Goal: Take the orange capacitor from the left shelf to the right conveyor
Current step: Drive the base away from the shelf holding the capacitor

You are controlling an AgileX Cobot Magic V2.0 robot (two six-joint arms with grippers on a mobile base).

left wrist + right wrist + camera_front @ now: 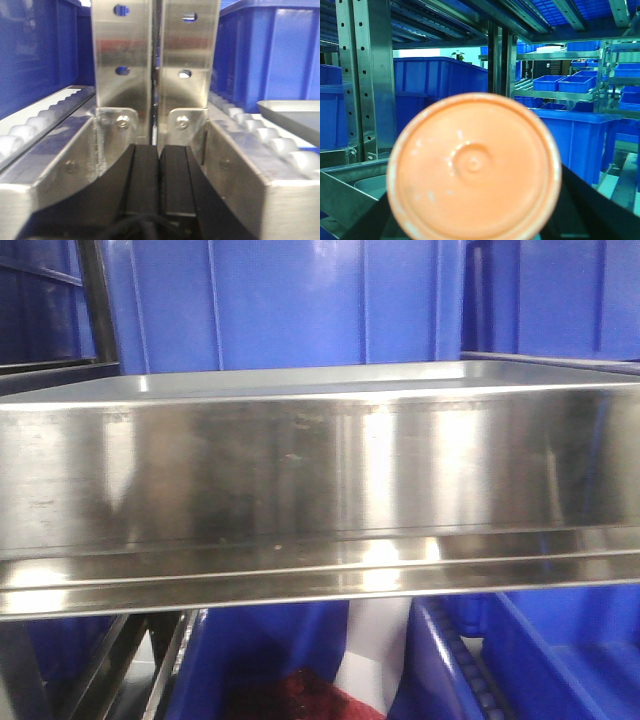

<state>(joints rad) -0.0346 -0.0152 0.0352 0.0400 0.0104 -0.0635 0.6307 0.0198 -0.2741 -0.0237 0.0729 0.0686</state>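
Observation:
The orange capacitor [472,167] fills the right wrist view, its flat round end facing the camera. My right gripper [474,205] is shut on it, with black fingers [582,210] showing on either side. My left gripper [159,156] is shut and empty, its black pads pressed together in front of two steel uprights [155,65]. The stainless-steel left shelf [320,470] spans the front view with its tall reflective lip; neither gripper shows there. The right conveyor is out of view.
Blue plastic bins [300,310] stand behind and below the shelf. White roller tracks [270,137] run on both sides of the left gripper, with a shallow silver tray [295,115] at the right. Steel rack posts [362,80] and blue bins [560,82] surround the right gripper.

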